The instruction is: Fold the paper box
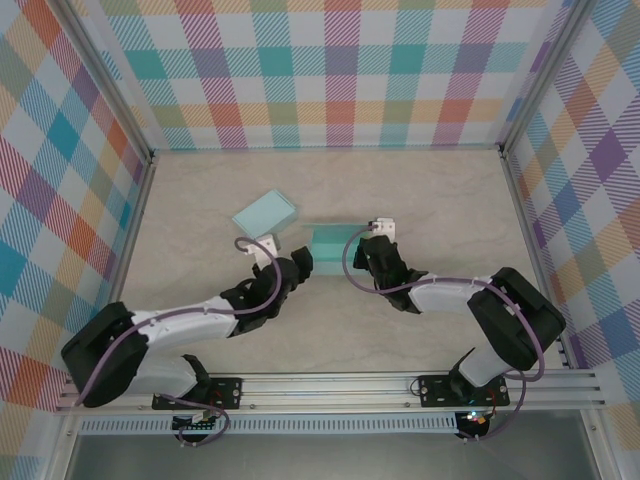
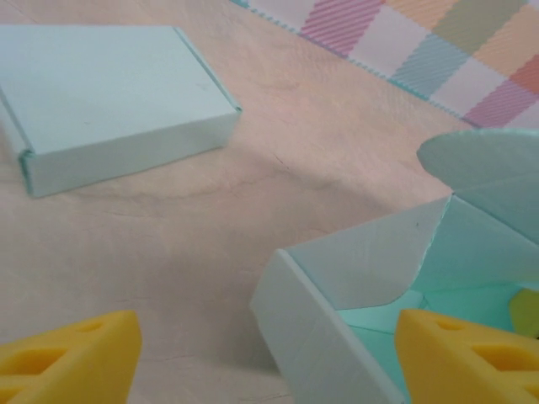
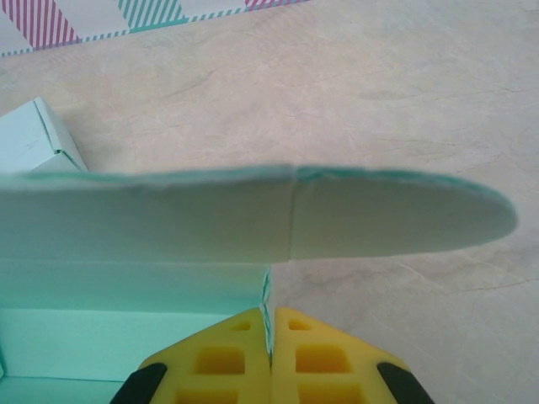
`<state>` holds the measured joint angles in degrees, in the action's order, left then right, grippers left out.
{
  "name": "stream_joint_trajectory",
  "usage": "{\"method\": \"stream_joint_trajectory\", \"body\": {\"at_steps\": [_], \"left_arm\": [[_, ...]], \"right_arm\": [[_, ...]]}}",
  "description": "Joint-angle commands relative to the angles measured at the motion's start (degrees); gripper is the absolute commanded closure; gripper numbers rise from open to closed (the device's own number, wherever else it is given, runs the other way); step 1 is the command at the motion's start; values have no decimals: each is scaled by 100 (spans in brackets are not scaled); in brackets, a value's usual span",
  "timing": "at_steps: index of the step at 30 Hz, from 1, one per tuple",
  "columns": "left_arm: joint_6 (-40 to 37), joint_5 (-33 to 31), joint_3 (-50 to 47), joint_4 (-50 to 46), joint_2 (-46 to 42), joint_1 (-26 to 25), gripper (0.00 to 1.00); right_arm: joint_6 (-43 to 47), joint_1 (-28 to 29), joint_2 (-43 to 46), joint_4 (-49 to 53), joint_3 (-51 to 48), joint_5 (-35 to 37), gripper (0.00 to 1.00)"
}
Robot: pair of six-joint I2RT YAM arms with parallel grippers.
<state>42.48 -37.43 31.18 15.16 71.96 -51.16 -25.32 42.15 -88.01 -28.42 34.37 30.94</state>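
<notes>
A light teal paper box lies half folded at the table's centre, its walls up and its lid flap open. My left gripper stands open at the box's left end; in the left wrist view its yellow fingers straddle the near left wall without touching it, one finger outside and one inside the box. My right gripper is at the right end, shut on the thin edge of the box's right wall, with the rounded flap spread across above its fingertips.
A second teal box, closed and flat, lies just behind and left of the open one; its top shows in the left wrist view. Checked walls enclose the table on three sides.
</notes>
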Motion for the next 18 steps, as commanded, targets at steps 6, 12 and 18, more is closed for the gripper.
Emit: {"method": "stream_joint_trajectory", "body": {"at_steps": [6, 12, 18], "left_arm": [[33, -483, -298, -1072, -1907, -79, 13], [-335, -340, 13, -1569, -2685, -79, 12], [-723, 39, 779, -2178, -2371, -70, 13]], "right_arm": [[291, 313, -2, 918, -262, 96, 92], [589, 460, 214, 751, -466, 131, 82], [634, 542, 691, 994, -608, 123, 60]]}}
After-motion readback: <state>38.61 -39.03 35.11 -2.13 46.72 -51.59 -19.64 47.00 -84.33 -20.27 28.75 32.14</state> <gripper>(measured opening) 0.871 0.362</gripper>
